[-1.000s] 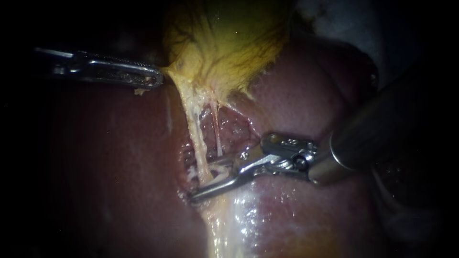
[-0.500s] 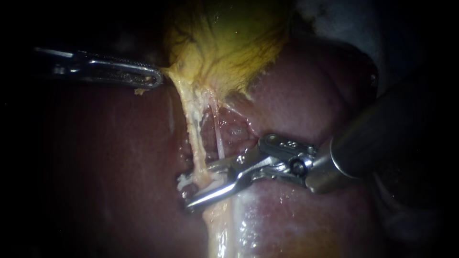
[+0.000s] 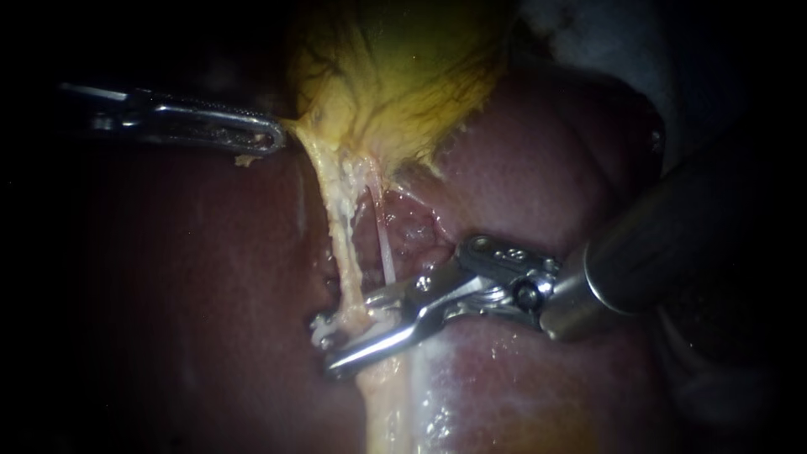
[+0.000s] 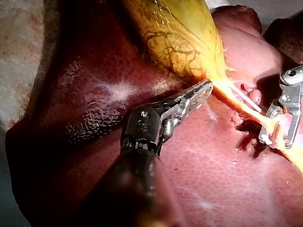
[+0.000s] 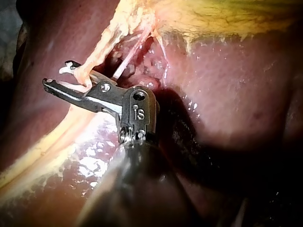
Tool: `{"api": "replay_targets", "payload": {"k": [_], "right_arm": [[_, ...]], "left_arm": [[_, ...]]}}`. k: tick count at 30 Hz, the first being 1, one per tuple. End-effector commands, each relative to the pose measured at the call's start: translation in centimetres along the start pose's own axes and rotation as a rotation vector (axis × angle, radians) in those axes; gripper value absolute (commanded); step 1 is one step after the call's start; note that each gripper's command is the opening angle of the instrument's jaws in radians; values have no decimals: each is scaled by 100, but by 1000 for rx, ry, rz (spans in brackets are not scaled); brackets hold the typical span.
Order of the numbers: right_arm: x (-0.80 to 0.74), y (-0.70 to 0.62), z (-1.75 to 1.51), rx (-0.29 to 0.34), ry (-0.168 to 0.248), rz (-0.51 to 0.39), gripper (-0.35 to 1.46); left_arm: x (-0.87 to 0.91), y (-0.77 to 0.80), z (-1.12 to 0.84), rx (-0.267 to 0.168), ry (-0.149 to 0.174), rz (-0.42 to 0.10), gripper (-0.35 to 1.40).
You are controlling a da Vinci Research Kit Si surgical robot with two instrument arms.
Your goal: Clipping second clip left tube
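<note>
Right instrument [image 3: 328, 344] advanced astride left tube [image 3: 344, 252] over liver [image 3: 210, 294].

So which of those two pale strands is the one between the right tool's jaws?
The thicker, yellowish left tube: it passes between the right instrument's open jaws. The thin right tube lies outside them.

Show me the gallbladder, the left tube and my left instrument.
gallbladder [image 3: 395, 67], endoscope view, middle of its yellow wall.
left tube [image 3: 340, 240], endoscope view, midway along its length.
left instrument [image 3: 274, 139], endoscope view, tip of its jaws.
</note>
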State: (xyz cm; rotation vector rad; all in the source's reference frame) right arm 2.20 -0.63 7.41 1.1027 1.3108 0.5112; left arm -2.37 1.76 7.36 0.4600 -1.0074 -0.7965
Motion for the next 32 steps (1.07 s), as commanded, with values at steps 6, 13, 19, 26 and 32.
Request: {"api": "replay_targets", "payload": {"k": [6,13,19,26,32], "right_arm": [[0,1,0,-24,-34,-50,-13],[0,1,0,-40,-33,-62,-35],[1,2,3,-64,-22,-122,-35],[0,1,5,-67,-22,-134,-35],[0,1,5,-68,-22,-135,-35]], "left_arm": [[0,0,0,0,0,0,-35],[0,0,0,0,0,0,-35],[0,0,0,0,0,0,-35],[0,0,-1,0,0,0,-35],[0,1,-1,-3,-1,0,-35]]}}
